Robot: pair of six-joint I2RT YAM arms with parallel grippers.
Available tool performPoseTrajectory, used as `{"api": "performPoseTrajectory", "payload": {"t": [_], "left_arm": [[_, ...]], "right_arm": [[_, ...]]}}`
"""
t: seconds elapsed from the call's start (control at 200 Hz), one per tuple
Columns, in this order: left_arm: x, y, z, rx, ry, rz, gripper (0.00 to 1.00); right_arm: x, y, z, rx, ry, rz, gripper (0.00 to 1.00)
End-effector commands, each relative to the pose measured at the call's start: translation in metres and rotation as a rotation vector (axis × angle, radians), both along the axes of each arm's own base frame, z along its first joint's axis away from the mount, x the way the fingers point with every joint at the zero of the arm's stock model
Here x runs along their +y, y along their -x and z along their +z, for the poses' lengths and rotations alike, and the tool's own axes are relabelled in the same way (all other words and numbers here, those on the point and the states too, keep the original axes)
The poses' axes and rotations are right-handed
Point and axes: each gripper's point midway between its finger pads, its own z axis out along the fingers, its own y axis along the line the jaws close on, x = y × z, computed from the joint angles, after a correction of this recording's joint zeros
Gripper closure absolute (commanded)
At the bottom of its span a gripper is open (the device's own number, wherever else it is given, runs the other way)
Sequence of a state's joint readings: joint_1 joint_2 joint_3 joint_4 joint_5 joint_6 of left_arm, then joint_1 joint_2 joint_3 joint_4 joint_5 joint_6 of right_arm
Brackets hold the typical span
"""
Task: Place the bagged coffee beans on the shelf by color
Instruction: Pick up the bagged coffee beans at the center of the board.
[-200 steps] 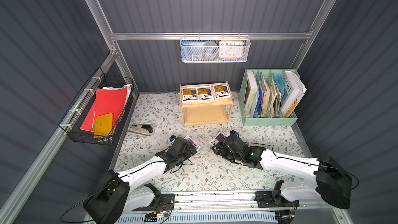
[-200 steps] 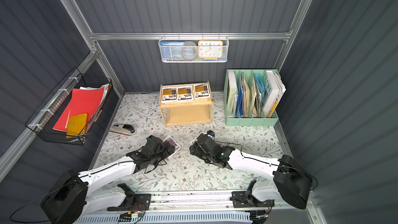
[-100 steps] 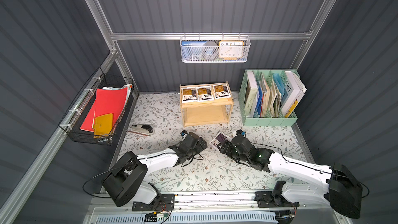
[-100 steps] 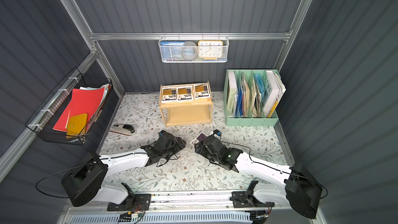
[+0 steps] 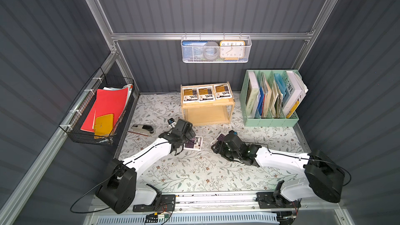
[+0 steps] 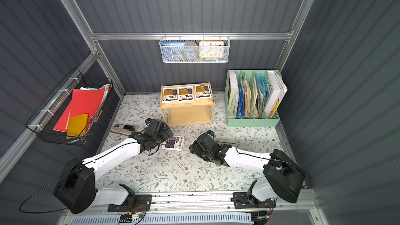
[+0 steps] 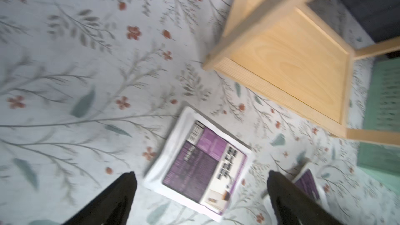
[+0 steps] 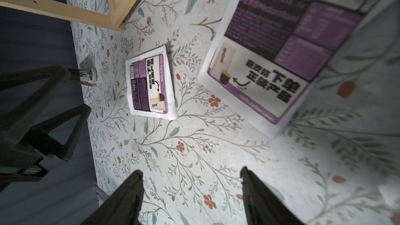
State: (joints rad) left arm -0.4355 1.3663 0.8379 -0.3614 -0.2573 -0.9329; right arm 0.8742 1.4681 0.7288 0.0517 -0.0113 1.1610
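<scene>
Floral-papered counter [image 5: 194,174] fills the floor of the booth, and the wooden shelf [image 5: 207,113] stands at its back edge, mid-way along. Three yellow-labelled coffee pouches [image 5: 205,94] lie side by side in the shelf's top tray; the lower tier is bare. Two purple-labelled pouches lie flat on the counter in front of the shelf. The left claw [image 7: 200,193] hangs over the first purple pouch [image 7: 199,165], fingers spread wide on either side of it, nothing gripped. The right claw [image 8: 191,193] is also spread wide and holds nothing; the second purple pouch [image 8: 279,46] lies just ahead of its tips.

In both top views the arms hide their own fingers, and the second purple pouch shows only as a corner [image 5: 219,137] in a top view. The right wrist view shows both purple pouches, only the farther one in full, plus the left claw's fingers [image 8: 36,102].
</scene>
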Motion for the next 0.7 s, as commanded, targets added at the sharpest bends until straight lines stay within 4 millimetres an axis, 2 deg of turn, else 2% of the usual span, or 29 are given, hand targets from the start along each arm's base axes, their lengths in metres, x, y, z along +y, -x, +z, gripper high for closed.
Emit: {"api": "performPoseTrajectory", "payload": {"t": [0.0,0.18,0.36,0.515,0.695], "left_arm": [[0.027,0.017,-0.015,0.093,-0.114,-0.034,0.00],[0.041,0.019,-0.031,0.152,-0.147,-0.026,0.00],[0.044,0.018,-0.042,0.178,-0.161,-0.035,0.00],[0.038,0.017,-0.044,0.163,-0.140,-0.073,0.00],[0.031,0.020,-0.058,0.191,-0.121,-0.116,0.00]], "right_arm": [[0.028,-0.018,0.017,-0.031,-0.110,-0.010,0.26],[0.055,-0.040,0.014,-0.028,-0.169,-0.045,0.26],[0.071,-0.055,0.002,-0.014,-0.191,-0.075,0.27],[0.076,-0.059,-0.009,0.002,-0.180,-0.088,0.27],[0.067,-0.060,-0.019,0.001,-0.146,-0.117,0.27]]}}
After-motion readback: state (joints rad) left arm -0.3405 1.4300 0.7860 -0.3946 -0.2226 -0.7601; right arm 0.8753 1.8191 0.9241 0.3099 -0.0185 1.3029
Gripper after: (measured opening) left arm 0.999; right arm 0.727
